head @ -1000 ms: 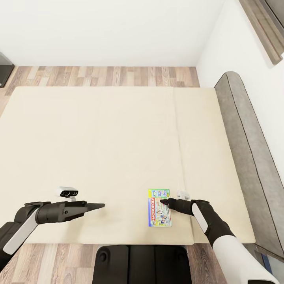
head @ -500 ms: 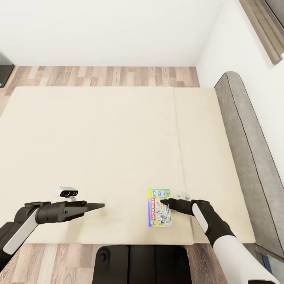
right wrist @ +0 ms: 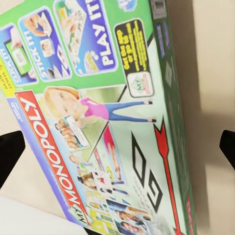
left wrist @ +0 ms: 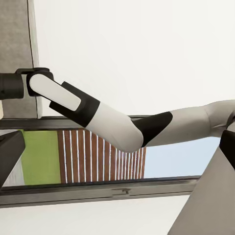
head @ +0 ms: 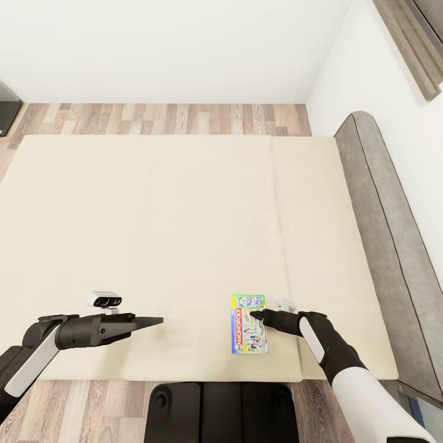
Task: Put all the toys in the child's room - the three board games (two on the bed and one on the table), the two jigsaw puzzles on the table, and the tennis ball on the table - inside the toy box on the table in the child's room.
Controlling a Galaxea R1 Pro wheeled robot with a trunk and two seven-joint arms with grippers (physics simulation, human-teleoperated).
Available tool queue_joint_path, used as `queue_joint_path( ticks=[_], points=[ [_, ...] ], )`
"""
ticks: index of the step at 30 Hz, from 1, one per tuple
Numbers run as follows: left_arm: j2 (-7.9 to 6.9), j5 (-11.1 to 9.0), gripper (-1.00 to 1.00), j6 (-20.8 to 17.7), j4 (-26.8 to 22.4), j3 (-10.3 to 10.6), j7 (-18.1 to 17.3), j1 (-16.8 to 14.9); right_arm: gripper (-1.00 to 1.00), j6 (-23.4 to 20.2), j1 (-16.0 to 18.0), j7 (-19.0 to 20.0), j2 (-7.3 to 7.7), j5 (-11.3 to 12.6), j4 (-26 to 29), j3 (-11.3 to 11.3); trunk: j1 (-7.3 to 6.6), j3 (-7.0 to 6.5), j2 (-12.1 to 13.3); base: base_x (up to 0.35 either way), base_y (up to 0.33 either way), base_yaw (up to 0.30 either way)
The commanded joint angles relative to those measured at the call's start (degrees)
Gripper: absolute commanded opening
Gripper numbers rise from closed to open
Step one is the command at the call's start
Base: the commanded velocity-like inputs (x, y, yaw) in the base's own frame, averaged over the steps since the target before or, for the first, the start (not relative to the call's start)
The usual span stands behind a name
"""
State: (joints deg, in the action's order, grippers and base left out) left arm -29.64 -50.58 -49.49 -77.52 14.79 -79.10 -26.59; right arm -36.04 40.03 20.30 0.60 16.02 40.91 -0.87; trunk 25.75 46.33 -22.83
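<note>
A board game (head: 248, 324), the blue-green box with a red Monopoly banner, lies flat near the front edge of the bed (head: 154, 234). My right gripper (head: 255, 315) hovers over the box's right part. In the right wrist view the board game (right wrist: 98, 127) lies close below the right gripper (right wrist: 117, 152), and the fingertips (right wrist: 10, 152) are spread wide and open. My left gripper (head: 154, 320) hangs over bare mattress well left of the box. The left wrist view has that left gripper (left wrist: 117, 152) with its fingers wide apart, holding nothing, facing my right arm (left wrist: 112, 122).
A low grey headboard (head: 381, 234) runs along the bed's right side against a white wall. Wood-plank floor (head: 166, 119) lies beyond the bed's far edge. A dark object (head: 6, 107) stands at the far left. My base (head: 215, 412) sits at the bed's front edge.
</note>
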Motion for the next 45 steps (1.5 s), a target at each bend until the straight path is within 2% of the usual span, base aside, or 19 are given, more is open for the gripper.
queue_joint_path(
  ticks=[1, 45],
  points=[
    [-0.07, -0.39, 1.00, -0.60, 0.00, 0.16, 0.00, -0.04, 1.00, -0.35, 0.02, 0.09, -0.02, 0.15, 0.05, -0.09, 0.03, 0.06, -0.09, 0.000, 0.005, 0.000],
    [-0.12, -0.71, 1.00, -0.52, 0.00, 0.16, 0.00, -0.04, 1.00, -0.37, 0.03, 0.10, -0.15, 0.15, 0.14, -0.18, 0.03, 0.06, -0.09, 0.000, 0.063, 0.000]
  ],
)
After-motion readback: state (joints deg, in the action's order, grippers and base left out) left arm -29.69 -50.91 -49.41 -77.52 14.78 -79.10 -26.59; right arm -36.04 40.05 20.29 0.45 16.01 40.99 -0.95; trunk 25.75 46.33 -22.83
